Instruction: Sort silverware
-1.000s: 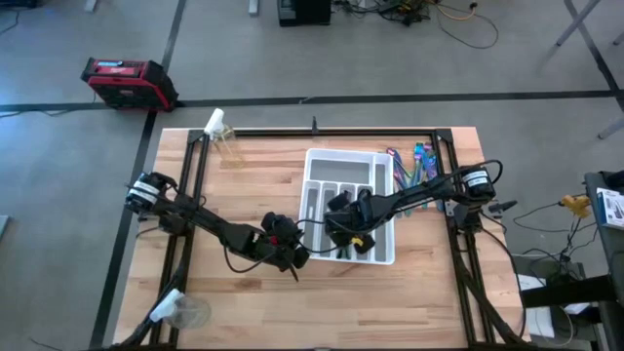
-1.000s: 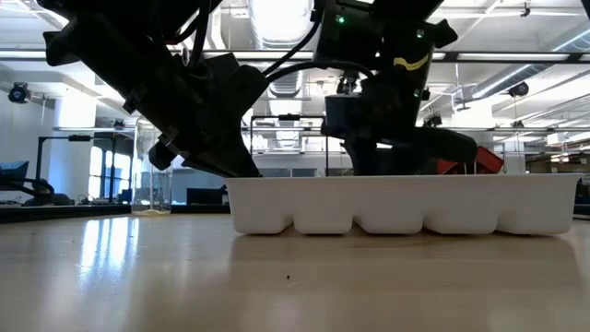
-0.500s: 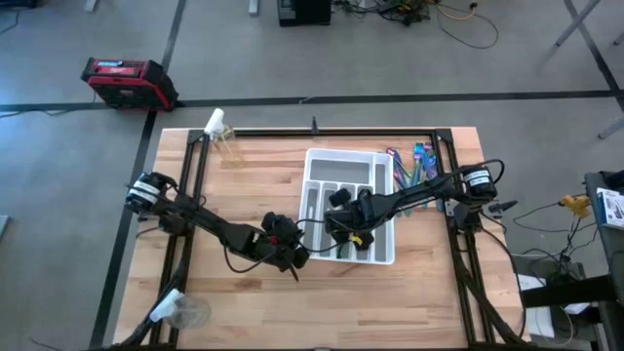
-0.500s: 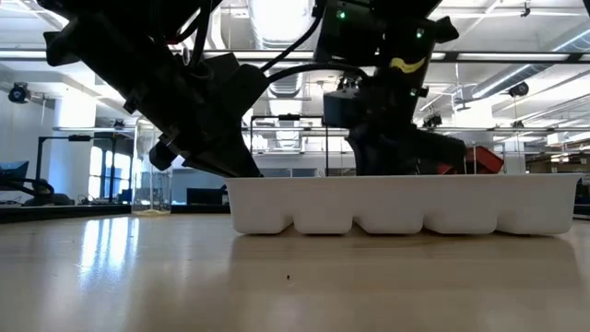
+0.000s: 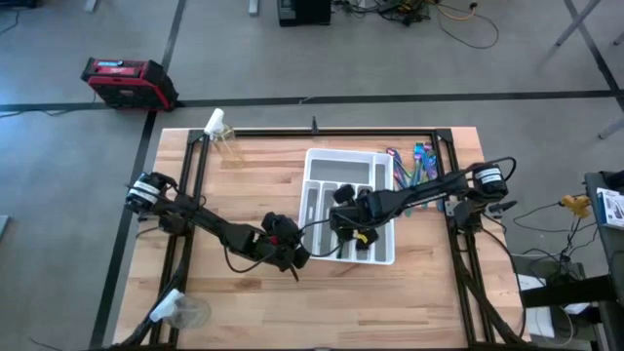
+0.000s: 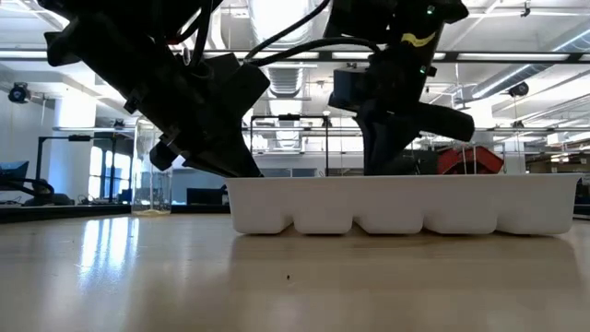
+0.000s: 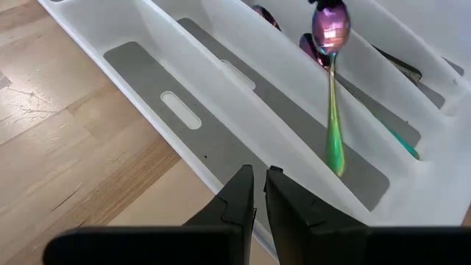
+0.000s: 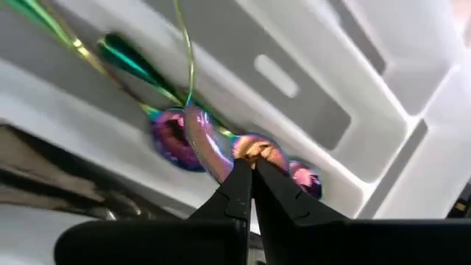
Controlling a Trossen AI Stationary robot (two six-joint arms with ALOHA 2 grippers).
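Note:
The white tray (image 5: 322,156) lies at the table's middle, toward the far side. Several iridescent spoons (image 8: 173,136) lie along one of its compartments. One more spoon (image 7: 333,96) stands slanted across that compartment, bowl up. My right gripper (image 8: 249,173) is shut over the tray (image 6: 406,207), at this spoon's bowl. More silverware (image 5: 414,164) lies in a pile on the table right of the tray. My left gripper (image 7: 259,180) is shut with nothing in it, at the tray's near left corner. Whether it touches the tray I cannot tell. My right gripper seems to pinch the slanted spoon by the rim of its bowl (image 8: 221,158), coming from above. The fingertips hide the exact spot. The spoon hangs tilted, bowl up, with its handle end (image 7: 338,165) down at the compartment floor.
A clear glass (image 5: 226,146) stands at the table's far left. A plastic cup (image 5: 190,312) lies at the near left corner. Bare wood lies near and left of the tray. My left arm crosses the table's left half.
My right gripper has gone up a little inside the tray and slightly toward the table's right edge, staying shut.

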